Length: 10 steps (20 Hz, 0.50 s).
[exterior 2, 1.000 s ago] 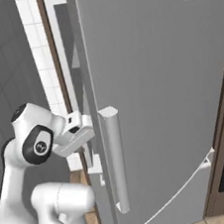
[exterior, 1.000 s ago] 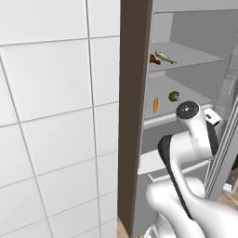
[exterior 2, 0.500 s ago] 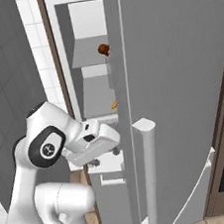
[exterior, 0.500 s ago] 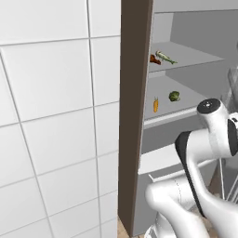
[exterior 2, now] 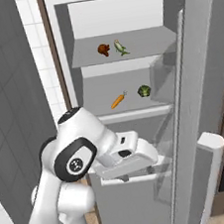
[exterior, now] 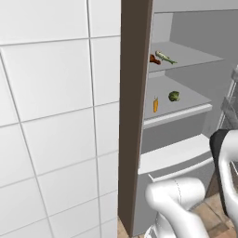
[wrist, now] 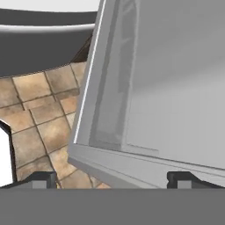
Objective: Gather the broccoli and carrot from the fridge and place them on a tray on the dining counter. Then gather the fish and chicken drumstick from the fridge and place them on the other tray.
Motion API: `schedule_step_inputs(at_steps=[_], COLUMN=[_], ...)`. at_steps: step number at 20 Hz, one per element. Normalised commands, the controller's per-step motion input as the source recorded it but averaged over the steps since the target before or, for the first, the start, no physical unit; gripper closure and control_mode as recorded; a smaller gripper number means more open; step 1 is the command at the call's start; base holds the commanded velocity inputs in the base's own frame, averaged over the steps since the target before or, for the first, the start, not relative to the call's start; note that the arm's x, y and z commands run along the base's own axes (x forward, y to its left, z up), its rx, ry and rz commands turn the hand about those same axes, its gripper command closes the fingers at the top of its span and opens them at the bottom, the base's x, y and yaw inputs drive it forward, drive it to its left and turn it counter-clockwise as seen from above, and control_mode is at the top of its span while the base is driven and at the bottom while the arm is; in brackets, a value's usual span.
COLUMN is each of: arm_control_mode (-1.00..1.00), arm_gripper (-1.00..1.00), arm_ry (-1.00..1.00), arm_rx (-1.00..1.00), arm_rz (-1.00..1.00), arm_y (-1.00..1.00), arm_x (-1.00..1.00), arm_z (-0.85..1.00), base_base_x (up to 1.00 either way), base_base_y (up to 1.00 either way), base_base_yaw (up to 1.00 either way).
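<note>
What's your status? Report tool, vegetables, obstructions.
Tool open, empty, low beside the fridge door. Carrot and broccoli on lower shelf, drumstick and fish above. Door open, shelves unobstructed.

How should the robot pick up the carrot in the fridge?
Probably by the thick orange middle of the carrot, coming in from the open front of the fridge, over the edge of the lower shelf. It lies flat and slanted, so the fingers should close across its narrow width. The broccoli sits apart to its right, out of the way.
</note>
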Motion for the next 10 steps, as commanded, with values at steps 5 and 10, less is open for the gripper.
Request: schedule_step_inputs(at_steps=[5,10], arm_control_mode=[-1.00,-1.00], arm_gripper=[-1.00,-1.00], arm_ry=[0.00,0.00], arm_rx=[0.05,0.07], arm_rz=[0.00,0.00], arm_y=[-1.00,-1.00], arm_x=[0.05,0.26], arm_z=[0.13,0.25], base_base_x=[0.00,0.00], base_base_y=[0.00,0.00], base_base_yaw=[0.00,0.00])
